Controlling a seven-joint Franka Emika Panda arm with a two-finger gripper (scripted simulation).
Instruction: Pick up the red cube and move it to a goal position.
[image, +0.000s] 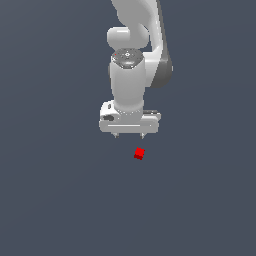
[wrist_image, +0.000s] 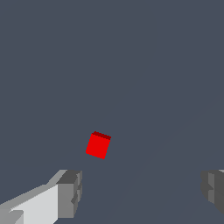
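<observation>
The claw (image: 129, 135) hangs released above the bench, empty. The cube (image: 139, 153) lies free just off its line, turned askew to the fingers (wrist_image: 70, 194). Descending uncentred could knock it aside or pinch a corner.

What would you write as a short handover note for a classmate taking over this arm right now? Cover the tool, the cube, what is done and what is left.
Tool: open and empty, fingers spread wide, held apart from the cube.
Red cube: lying free on the grey surface, nothing touching it. In the exterior view it sits just below the tool, a little toward that view's right. In the wrist view the cube is not yet between the fingers.
Done: nothing grasped yet.
Left: line the tool up over the cube, lower, close, lift, carry it to the goal. No goal marker shows in either view.
</observation>
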